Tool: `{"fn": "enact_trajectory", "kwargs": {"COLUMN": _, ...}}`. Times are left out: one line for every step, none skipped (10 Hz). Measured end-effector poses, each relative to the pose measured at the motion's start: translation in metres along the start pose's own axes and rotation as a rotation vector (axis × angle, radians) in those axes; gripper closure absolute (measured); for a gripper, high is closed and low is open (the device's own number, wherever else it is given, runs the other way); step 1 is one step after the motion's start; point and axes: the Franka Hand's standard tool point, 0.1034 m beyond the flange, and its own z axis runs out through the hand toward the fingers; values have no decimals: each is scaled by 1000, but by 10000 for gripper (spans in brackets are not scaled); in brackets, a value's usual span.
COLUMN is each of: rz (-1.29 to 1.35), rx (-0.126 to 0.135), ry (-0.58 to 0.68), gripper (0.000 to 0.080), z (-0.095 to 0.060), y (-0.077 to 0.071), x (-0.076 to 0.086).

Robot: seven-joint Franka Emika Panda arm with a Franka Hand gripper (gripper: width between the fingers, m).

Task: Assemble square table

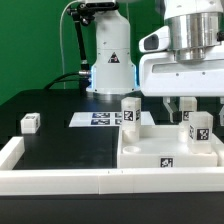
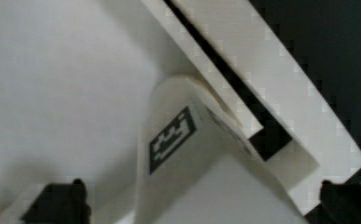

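Gripper (image 1: pixel 178 108): hangs over the back right part of the slab, pointing down, jaws spread wide with nothing gripped between them
Fingertips (image 2: pixel 60 200): two dark tips set far apart in the wrist view, both clear of the white surface below
Slab (image 1: pixel 150 152): big white square tray with raised corners, lying flat on the black table (image 1: pixel 60 145) towards the exterior view's right, a tag on its front side
Left leg (image 1: pixel 129 112): short white post with a tag, upright at the slab's back corner on the exterior view's left
Right leg (image 1: pixel 200 128): tagged post, upright on the slab's right side, just beside the gripper
Tagged leg (image 2: pixel 195 135): seen by the wrist camera on the slab near its rim; which post it is cannot be told
Small white block (image 1: pixel 29 123): alone on the table, well apart at the exterior view's left
Marker board (image 1: pixel 100 119): flat, behind the slab
White wall (image 1: pixel 60 181): low, along the front edge
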Motion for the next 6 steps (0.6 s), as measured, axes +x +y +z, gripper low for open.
{"fn": "enact_trajectory", "kwargs": {"rz": -74, "rx": -3, "ry": -1, "gripper": 151, "z": 0, "y": -1, "x": -2}}
{"fn": "enact_trajectory", "kwargs": {"rz": -177, "rx": -13, "ry": 2, "gripper": 151, "z": 1, "y": -3, "x": -3}}
{"fn": "enact_trajectory", "kwargs": {"rz": -248, "rx": -21, "ry": 4, "gripper": 151, "z": 1, "y": -3, "x": -4}}
{"fn": "enact_trajectory", "kwargs": {"rz": -298, "rx": -27, "ry": 6, "gripper": 151, "z": 1, "y": -3, "x": -4}}
{"fn": "enact_trajectory", "kwargs": {"rz": -367, "rx": -32, "ry": 7, "gripper": 151, "z": 1, "y": -2, "x": -3}}
{"fn": "enact_trajectory", "kwargs": {"rz": -389, "rx": -33, "ry": 7, "gripper": 151, "z": 1, "y": -2, "x": -3}}
